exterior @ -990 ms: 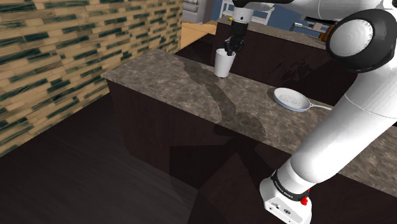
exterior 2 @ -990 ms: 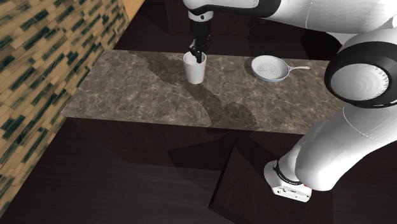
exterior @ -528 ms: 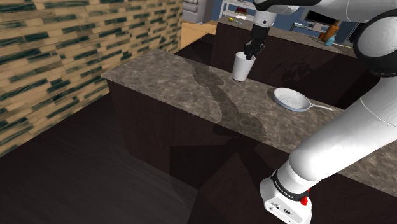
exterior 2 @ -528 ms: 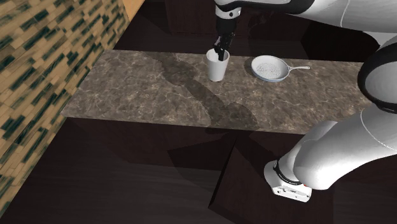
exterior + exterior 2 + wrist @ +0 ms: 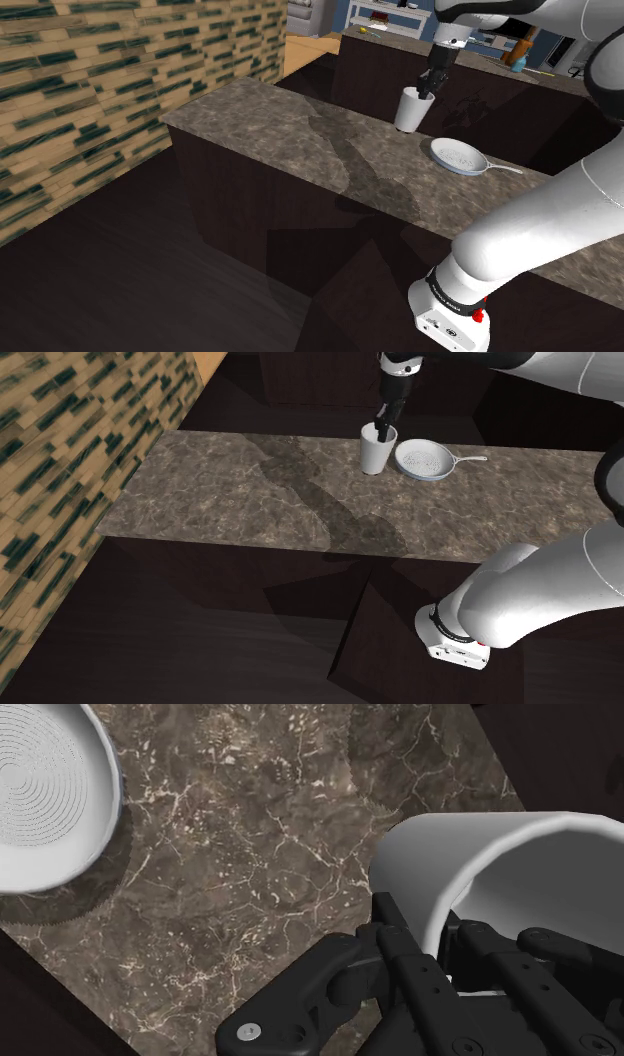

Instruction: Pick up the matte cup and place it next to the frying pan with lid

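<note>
The white cup [image 5: 411, 111] [image 5: 375, 454] [image 5: 500, 864] stands upright, close over the dark marbled counter [image 5: 280, 125] [image 5: 230, 482]; whether its base touches I cannot tell. My black gripper [image 5: 429, 88] [image 5: 381, 431] [image 5: 440, 944] comes down from above and is shut on the cup's rim, one finger inside the wall and one outside. A white round frying pan [image 5: 457, 157] [image 5: 423, 459] [image 5: 45, 794] with a thin handle lies flat on the counter just beside the cup, on the second exterior view's right, with a narrow gap between them.
The counter's far edge runs right behind the cup and pan. A second dark counter [image 5: 480, 62] with small objects stands further back. A brick-patterned wall [image 5: 90, 90] fills the shoulder view's left. My stand [image 5: 450, 320] is at the lower right.
My gripper has carried the cup along the counter's far side toward the pan, rightward in both exterior views. The pan has not moved.
</note>
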`<state>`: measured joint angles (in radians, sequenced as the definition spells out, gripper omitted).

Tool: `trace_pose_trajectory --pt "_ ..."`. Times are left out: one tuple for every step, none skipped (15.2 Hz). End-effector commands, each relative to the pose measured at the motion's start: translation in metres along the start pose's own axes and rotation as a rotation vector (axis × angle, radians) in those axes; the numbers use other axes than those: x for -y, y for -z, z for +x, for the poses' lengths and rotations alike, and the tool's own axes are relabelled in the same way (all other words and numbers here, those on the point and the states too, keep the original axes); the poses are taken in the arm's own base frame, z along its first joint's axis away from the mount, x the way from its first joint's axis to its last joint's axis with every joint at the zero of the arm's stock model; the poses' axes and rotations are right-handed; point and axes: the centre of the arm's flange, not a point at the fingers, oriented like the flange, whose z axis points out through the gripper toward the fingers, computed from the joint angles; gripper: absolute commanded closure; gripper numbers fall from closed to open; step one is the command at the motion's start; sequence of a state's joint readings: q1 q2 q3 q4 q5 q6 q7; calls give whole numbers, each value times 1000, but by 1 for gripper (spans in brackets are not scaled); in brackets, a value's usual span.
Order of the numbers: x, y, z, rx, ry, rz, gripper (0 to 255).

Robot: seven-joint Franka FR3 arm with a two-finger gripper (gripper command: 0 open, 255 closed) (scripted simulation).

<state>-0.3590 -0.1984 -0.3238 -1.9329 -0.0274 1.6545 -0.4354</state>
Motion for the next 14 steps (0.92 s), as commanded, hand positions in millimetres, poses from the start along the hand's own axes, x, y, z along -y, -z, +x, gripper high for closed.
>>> trace_pose_trajectory --pt "-23 -2 -16 0 2 0 255" --pt "-33 -1 -24 0 2 0 255" --pt "-43 -1 -33 0 2 0 255" --pt "-54 -1 -41 0 2 0 255" --pt "-64 -1 -49 0 2 0 255" --pt "-74 -1 -58 0 2 0 255" --pt "-84 0 -66 0 2 0 255" --pt "-95 0 -74 0 2 0 255" --pt "-105 0 -83 0 2 0 255" --pt "-115 0 -91 0 2 0 255" --pt "-125 0 -99 0 2 0 255" --pt "-136 1 -107 0 2 0 255" --pt "-146 1 -116 0 2 0 255" --pt "-156 1 -124 0 2 0 255"
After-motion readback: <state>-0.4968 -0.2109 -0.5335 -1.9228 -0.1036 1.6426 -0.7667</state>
